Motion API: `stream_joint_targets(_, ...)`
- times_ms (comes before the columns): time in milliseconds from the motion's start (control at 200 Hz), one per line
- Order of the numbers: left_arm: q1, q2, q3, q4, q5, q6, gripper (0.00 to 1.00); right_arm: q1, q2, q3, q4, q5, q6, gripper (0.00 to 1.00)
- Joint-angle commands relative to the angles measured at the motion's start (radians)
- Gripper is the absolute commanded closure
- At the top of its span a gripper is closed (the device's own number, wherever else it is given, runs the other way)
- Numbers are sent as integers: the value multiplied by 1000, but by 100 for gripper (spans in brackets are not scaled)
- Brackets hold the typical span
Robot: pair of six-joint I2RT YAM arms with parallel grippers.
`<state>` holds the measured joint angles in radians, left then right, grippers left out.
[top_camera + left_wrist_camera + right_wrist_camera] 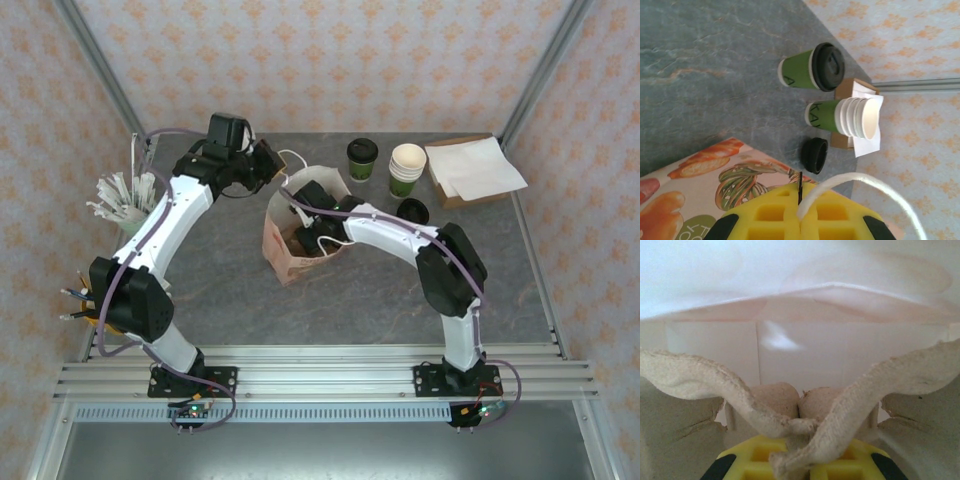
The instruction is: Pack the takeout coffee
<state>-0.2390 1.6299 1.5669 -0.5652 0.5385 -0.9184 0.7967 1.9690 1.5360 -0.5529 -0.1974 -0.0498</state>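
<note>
1. Looking from above, we see the left tool (272,166) at the back-left of the paper bag (280,250). The right arm reaches down into the bag's open mouth.
2. At the left wrist, we find the left tool's yellow fingers (770,220) pressed together on the bag's white cord handle (860,176). The handle loops away to the right.
3. At the right wrist, the right tool (800,460) sits inside the bag. It is clamped on the raised middle ridge of a pulp cup carrier (690,375), with the bag's white inner wall behind.
4. The takeout coffee (362,158), a dark-green cup with its black lid on, stands upright on the desk (230,290). It is behind the bag and apart from both tools.
5. Just to its right we see a stack of lidless green cups (407,168). Near that stack a loose black lid (412,211) lies on the desk.
6. A brown tray of white napkins (472,168) sits in the back-right corner.
7. A bundle of white sticks (125,192) stands at the left edge.
</note>
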Motion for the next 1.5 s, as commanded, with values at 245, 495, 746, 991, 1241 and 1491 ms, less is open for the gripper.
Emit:
stream_joint_targets(245,76,13,-11,-45,12,-13,100,16,163,25,-34,6,-35,100)
stream_joint_targets(495,89,31,18,-56,47,13,100,16,269,99,-156,36,20,95)
stream_joint_targets(746,90,44,50,-49,79,43,100,16,262,187,-245,100,42,72)
stream_joint_targets(991,90,29,55,-45,82,87,100,16,208,291,-275,106,69,57)
stream_joint_targets(1241,91,-5,18,-10,75,81,100,16,247,294,-252,129,66,54)
stream_joint_targets(1491,90,-18,-23,2,83,83,100,16,320,258,-284,91,74,50)
